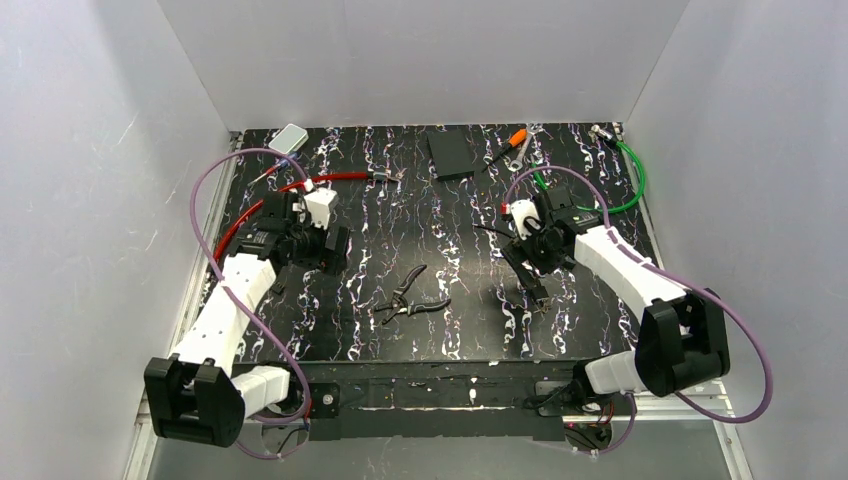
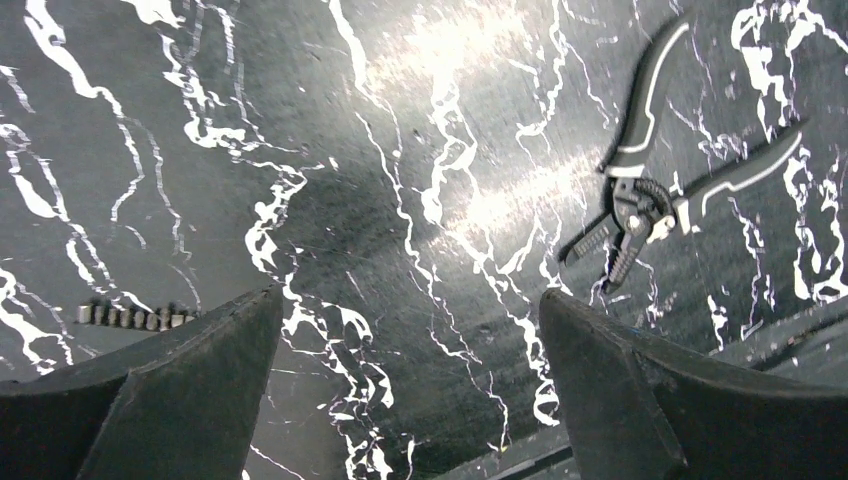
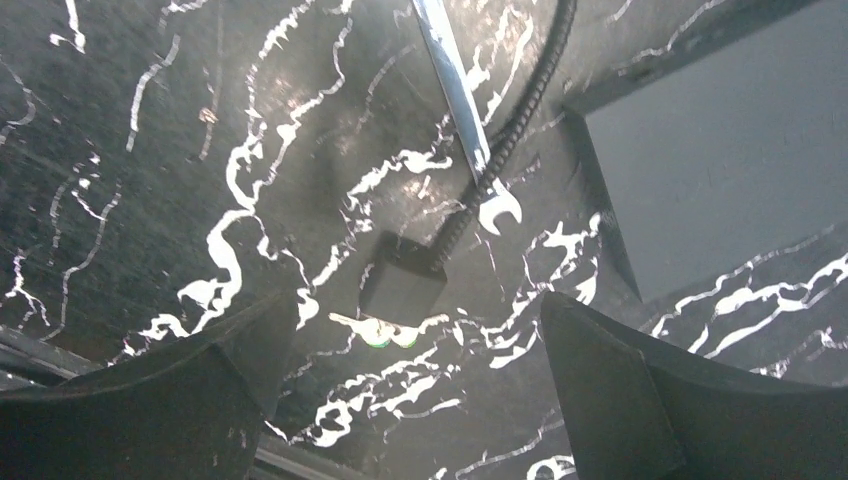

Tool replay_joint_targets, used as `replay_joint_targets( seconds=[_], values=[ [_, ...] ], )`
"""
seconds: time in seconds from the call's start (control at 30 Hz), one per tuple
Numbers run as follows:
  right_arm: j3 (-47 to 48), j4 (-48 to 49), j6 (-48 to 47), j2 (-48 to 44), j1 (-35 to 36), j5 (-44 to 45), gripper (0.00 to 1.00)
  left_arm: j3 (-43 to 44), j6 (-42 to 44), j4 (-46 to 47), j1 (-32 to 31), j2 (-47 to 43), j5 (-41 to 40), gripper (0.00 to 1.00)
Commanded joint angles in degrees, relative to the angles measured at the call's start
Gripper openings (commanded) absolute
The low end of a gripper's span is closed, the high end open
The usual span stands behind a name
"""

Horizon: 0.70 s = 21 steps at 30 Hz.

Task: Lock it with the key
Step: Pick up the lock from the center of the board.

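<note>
Glossy black counter (image 3: 150, 200), white-veined. Boxy black lock (image 3: 400, 285) with ribbed cable (image 3: 505, 140) and key (image 3: 372, 330) lies lower centre, inside the wide-apart right pincer (image 3: 410, 302); left pincer (image 2: 410, 300) likewise apart.

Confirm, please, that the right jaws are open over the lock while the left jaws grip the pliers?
Not quite: the left gripper has its jaws open and empty; the pliers lie on the table ahead, untouched, as the left wrist view shows. The rest stands.
</note>
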Motion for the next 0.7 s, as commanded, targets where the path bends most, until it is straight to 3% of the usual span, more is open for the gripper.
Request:
replay_joint_targets(
  seconds=[0.0, 0.4, 0.67],
  values=[
    [4.97, -6.91, -0.18, 2.81, -0.34, 5.14, 1.0, -0.44, -4.05, 3.06, 0.19, -3.14, -2.88, 0.99],
    [5.76, -9.04, -0.6, 11.77, -0.34, 7.61, 1.0, -2.08, -5.7, 4.7, 0.19, -7.59, -2.6, 0.99],
    [6.28, -10.52, -1.0, 16.21, -0.25, 5.29, 0.78, -3.26, -7.31, 6.51, 0.19, -9.02, -3.39, 0.99]
  ],
)
